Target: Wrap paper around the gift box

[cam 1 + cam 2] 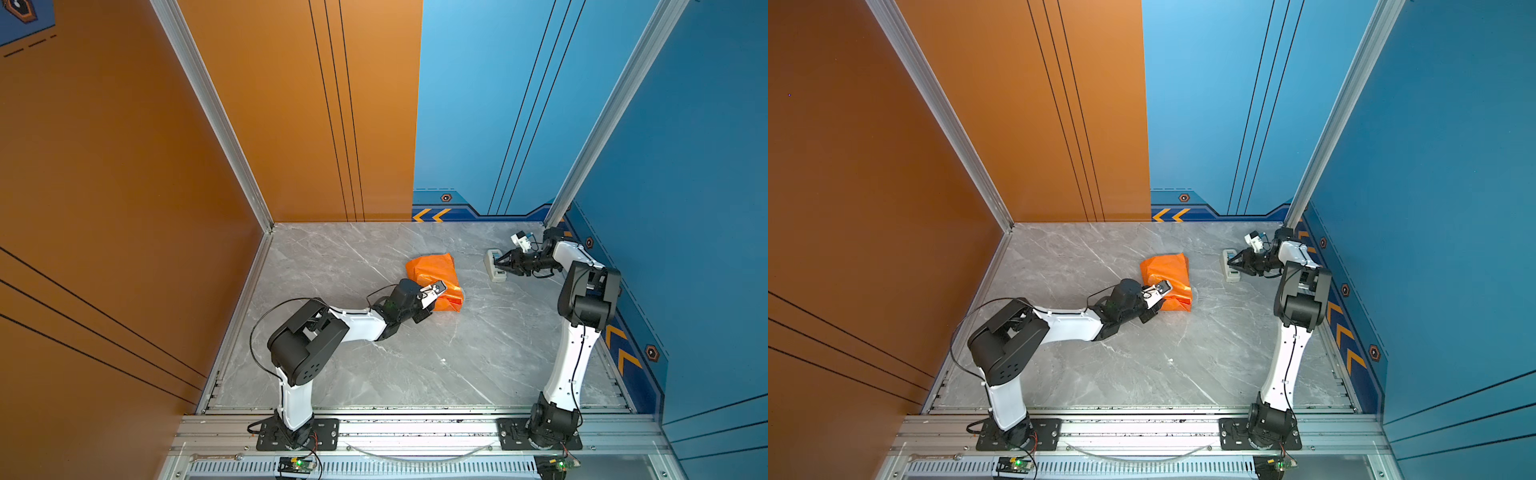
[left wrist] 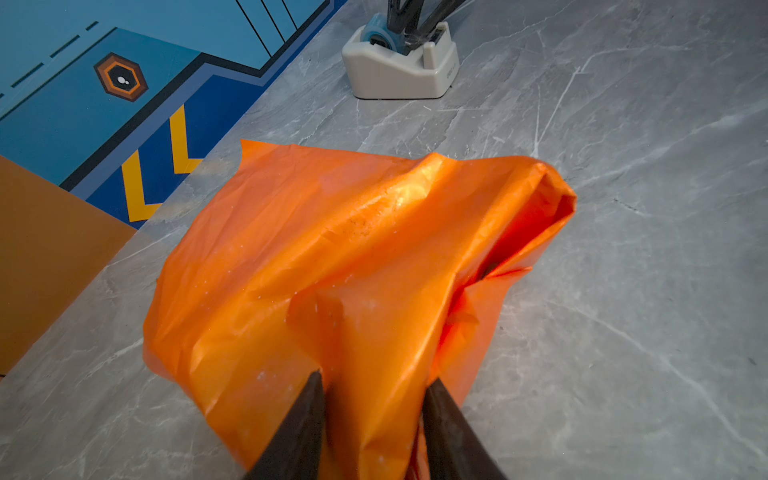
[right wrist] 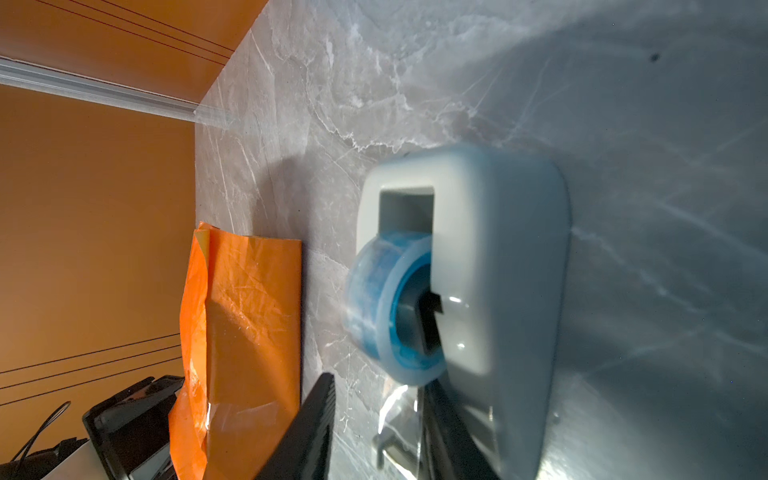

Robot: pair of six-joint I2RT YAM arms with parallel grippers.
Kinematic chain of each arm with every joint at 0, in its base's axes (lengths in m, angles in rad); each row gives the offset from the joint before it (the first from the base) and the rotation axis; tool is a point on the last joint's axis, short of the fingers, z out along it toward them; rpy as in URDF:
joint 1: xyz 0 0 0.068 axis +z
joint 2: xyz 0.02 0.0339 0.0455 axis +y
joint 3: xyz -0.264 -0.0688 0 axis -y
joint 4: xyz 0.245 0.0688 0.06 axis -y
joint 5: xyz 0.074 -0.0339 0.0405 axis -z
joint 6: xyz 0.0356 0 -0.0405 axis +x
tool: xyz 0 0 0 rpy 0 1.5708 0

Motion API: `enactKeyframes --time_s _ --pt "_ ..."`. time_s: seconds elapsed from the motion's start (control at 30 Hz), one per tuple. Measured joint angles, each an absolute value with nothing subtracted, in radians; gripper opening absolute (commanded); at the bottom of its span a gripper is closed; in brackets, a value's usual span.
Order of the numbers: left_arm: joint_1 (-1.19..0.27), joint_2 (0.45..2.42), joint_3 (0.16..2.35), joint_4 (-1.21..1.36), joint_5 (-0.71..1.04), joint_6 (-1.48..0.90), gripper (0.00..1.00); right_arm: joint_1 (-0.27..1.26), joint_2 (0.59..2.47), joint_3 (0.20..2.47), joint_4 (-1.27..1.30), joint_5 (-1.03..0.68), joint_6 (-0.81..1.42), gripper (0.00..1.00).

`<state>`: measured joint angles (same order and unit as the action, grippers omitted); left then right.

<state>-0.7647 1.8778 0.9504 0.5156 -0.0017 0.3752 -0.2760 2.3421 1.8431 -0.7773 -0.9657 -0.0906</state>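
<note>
Two arms are at work on a grey marble tabletop. Mid-tabletop, toward the back wall, lies the paper, folded into a creased, lumpy bundle with its glossy orange face outward. The right wrist view shows a thin sliver of the pale yellow face at one far corner. No view shows the gift box; the left wrist view has a dark slit at the bundle's open end, too small to tell what lies inside. At the near end of the bundle, low over the tabletop, is the left gripper. Its jaws are partway closed, pinching a raised fold of the paper between the two dark fingers, and paper fills the gap. Over by the back right corner, the right gripper is at the white-grey tape dispenser. The dispenser stands on the tabletop to the right of the paper, well apart from it. This gripper's jaws stand apart with a loose clear tab of tape between them, not pinched as far as the blurred view shows. One finger lies close along the dispenser's body. A blue tape roll is seated in the dispenser.
</note>
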Motion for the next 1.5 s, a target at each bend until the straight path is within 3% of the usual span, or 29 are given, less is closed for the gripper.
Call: enactKeyframes --time_s 0.87,1.5 --pt "-0.76 1.878 0.951 0.516 0.008 0.376 0.4 -0.304 2.372 1.858 -0.805 -1.045 -0.1 0.0" --pt "-0.76 1.878 0.951 0.516 0.009 0.376 0.4 -0.331 2.284 1.732 -0.803 -1.1 -0.036 0.0"
